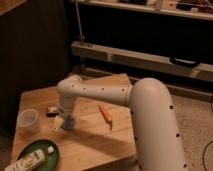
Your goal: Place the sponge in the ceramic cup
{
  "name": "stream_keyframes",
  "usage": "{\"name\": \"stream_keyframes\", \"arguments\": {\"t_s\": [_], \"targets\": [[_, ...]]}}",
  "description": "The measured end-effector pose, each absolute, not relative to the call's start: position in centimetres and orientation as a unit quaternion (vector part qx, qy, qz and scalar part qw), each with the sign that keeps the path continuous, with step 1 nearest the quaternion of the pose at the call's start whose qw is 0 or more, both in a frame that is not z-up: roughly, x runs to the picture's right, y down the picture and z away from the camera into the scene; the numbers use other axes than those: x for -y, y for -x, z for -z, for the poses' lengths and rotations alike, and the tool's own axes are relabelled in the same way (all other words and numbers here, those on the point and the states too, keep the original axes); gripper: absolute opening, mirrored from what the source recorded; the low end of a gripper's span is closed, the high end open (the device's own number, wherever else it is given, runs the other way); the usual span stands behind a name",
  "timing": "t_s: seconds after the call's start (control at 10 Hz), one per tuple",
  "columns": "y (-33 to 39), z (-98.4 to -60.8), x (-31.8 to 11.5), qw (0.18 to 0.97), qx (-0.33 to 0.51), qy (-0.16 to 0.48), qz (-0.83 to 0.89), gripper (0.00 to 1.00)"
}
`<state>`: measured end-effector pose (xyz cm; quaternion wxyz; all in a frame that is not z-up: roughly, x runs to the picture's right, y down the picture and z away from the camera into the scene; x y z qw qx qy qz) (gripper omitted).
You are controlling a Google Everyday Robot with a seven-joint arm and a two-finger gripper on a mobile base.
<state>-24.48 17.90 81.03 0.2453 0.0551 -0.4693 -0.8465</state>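
White robot arm (pixel 125 95) stretched over a wooden table (pixel 90 137), gripper (pixel 66 118) pointed down with fingers spread apart, directly over the blue sponge (pixel 69 124) on the tabletop, ceramic cup (pixel 27 120) upright nearby, apart from the sponge

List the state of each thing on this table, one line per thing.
pincer: open, pointing down over the sponge
sponge: lying flat, not in the cup
ceramic cup: upright, looks empty
bottle: on its side on the green plate
dark box: lying flat
orange stick: lying flat
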Motion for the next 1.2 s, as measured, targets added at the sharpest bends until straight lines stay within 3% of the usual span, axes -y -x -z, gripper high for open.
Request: {"name": "stream_keyframes", "arguments": {"t_s": [1.2], "targets": [[25.9, -82.6, -18.0, 0.228, 0.442, -0.044, 0.867, 0.80]]}}
